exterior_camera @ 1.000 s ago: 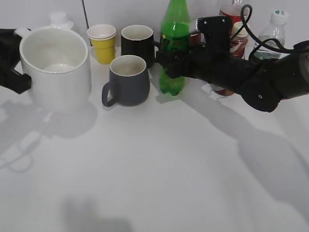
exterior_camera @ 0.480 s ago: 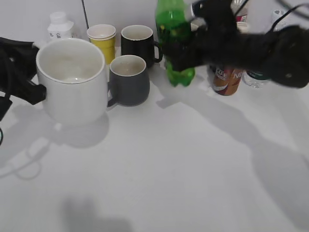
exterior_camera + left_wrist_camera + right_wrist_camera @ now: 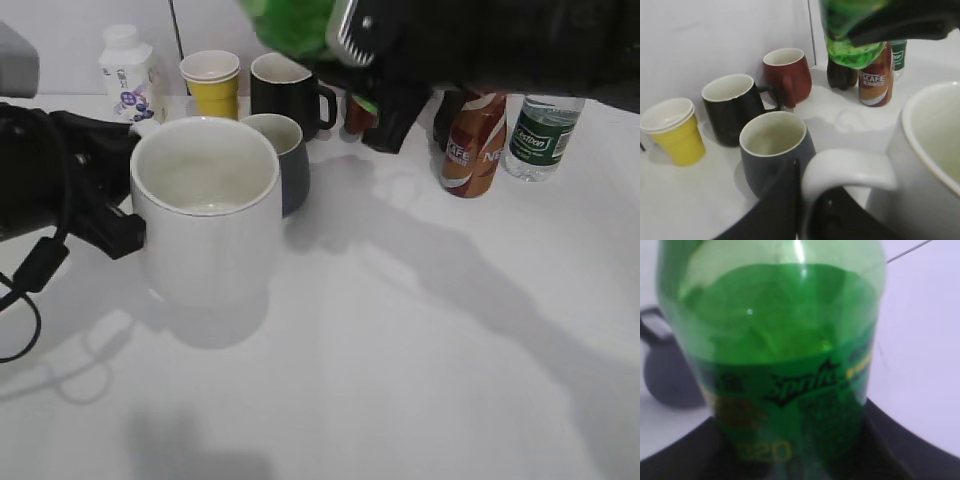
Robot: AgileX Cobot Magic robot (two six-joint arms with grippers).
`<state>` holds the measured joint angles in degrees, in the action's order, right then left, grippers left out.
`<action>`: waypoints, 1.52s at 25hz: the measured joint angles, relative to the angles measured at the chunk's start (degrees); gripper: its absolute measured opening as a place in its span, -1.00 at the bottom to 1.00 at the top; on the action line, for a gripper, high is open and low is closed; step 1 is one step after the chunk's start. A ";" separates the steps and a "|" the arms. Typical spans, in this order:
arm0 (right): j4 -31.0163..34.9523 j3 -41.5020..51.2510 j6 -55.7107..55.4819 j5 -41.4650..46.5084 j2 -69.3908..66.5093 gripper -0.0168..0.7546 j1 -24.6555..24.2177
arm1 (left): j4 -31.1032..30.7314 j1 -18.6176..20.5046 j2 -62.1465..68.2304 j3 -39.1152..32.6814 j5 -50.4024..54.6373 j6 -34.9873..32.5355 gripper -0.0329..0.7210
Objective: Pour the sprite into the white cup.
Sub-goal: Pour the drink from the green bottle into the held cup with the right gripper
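The white cup (image 3: 207,220) is held up above the table at the left, its mouth up; my left gripper (image 3: 112,215) is shut on its handle (image 3: 847,170). The cup's wall also shows in the left wrist view (image 3: 935,160). The sprite (image 3: 290,22) is lifted off the table at the top edge, tilted, held by my right gripper (image 3: 385,55). The right wrist view is filled by the bottle (image 3: 785,360) with the gripper's dark fingers along the bottom edge. In the left wrist view the bottle's bottom (image 3: 852,35) hangs above the far mugs.
Behind the white cup stand a grey mug (image 3: 285,155), a black mug (image 3: 285,90), a yellow paper cup (image 3: 212,88) and a small white bottle (image 3: 128,72). A brown coffee bottle (image 3: 472,140) and a clear water bottle (image 3: 540,135) stand right. A red mug (image 3: 787,75) shows too.
My right gripper has lifted the sprite off the table and carried it up and left, tilting it. My left gripper has moved the white cup right and nearer.
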<state>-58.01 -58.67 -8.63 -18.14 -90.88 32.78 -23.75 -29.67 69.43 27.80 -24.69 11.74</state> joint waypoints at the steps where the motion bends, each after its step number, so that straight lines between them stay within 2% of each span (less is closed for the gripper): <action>1: -0.10 0.00 2.74 0.78 0.13 0.03 0.55 | 0.57 -0.18 0.00 0.00 0.36 0.05 -0.80; 10: -0.28 0.00 19.07 4.49 0.20 0.03 1.17 | 5.70 -0.36 0.00 0.00 2.12 0.24 -0.80; 18: -0.28 0.00 33.37 4.50 1.26 0.03 1.17 | 6.19 -0.36 0.00 0.00 3.32 0.24 -0.80; 28: -0.06 0.00 40.05 4.51 1.26 0.03 1.17 | 6.20 -0.36 0.00 0.00 5.54 0.37 -0.80; 38: 9.86 0.00 52.59 4.63 1.26 0.03 1.17 | 5.72 -0.36 0.00 0.00 5.90 0.42 -0.80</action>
<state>-48.14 -58.67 43.96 -13.51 -89.62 33.94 -18.03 -30.03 69.43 27.80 -18.79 12.15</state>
